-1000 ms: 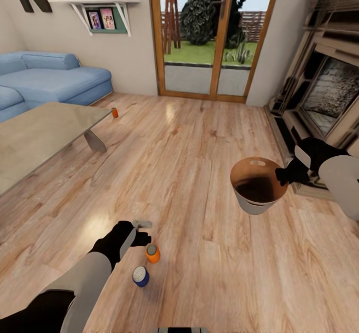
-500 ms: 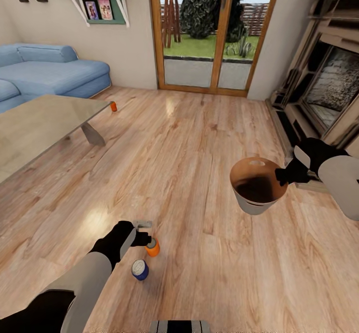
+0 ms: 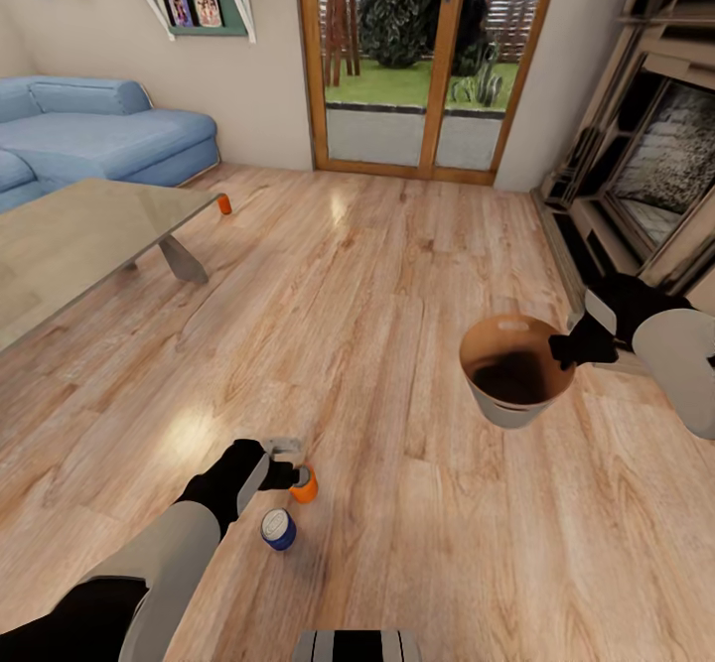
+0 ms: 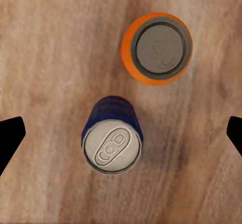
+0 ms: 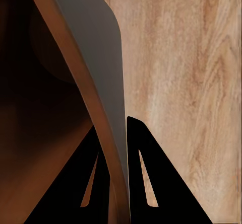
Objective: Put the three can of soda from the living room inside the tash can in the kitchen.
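left fingers (image 4: 11,138) spread apart above blue can (image 4: 112,138) and orange can (image 4: 157,48) on floor (image 3: 397,275) | right fingers (image 5: 146,183) clamped on trash can (image 3: 513,372) rim | third can (image 3: 225,204) far left

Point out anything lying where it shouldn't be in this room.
Soda cans stand on the wooden floor: an orange can and a blue can beside the left claw, plus another orange can by the low table.
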Controlling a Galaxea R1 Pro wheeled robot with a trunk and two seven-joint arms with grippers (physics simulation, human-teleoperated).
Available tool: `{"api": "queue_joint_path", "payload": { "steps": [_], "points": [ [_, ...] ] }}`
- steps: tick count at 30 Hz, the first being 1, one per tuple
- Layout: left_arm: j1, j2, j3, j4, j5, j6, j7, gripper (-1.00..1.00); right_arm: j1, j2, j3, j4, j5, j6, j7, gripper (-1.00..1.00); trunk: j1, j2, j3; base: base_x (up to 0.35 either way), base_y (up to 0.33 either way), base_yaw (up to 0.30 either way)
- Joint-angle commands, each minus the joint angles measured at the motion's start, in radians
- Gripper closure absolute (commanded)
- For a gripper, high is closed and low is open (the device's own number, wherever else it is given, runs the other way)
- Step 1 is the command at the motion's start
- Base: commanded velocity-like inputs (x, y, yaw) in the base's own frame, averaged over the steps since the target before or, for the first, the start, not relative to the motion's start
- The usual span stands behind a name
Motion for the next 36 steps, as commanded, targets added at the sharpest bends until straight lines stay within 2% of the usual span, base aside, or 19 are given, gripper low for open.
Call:
{"api": "queue_joint_path", "payload": {
  "steps": [1,11,19,24,34,36],
  "points": [
    [0.0,0.0,0.0,0.0,0.0,0.0,0.0,-1.0,-0.001,0.001,-0.005,0.0,-0.011,0.001,0.005,1.0,0.0,0.0,-0.001,0.0,0.0,0.0],
    [0.0,0.001,0.0,0.001,0.0,0.0,0.001,-1.0,-0.009,0.004,0.005,0.001,-0.011,0.001,0.005,1.0,0.038,-0.07,-0.045,0.0,0.0,0.0],
    [0.0,0.002,0.001,0.001,0.0,0.0,0.001,-1.0,-0.012,0.004,0.007,0.0,-0.011,0.001,0.005,1.0,0.042,-0.072,-0.089,0.0,0.0,0.0],
    [0.0,0.002,0.0,0.0,0.002,0.0,0.0,-1.0,-0.012,0.004,0.007,0.0,-0.011,0.001,0.005,1.0,0.042,-0.072,-0.095,0.0,0.0,0.0],
    [0.0,0.002,0.0,0.001,0.003,-0.001,0.0,-1.0,-0.012,0.003,0.01,0.0,-0.011,0.001,0.005,1.0,0.046,-0.074,-0.144,0.0,0.0,0.0],
    [0.0,0.002,0.0,0.0,0.003,-0.001,0.0,-1.0,-0.012,0.003,0.012,0.0,-0.011,0.001,0.005,1.0,0.046,-0.074,-0.146,0.0,0.0,0.0]
  ]
}}
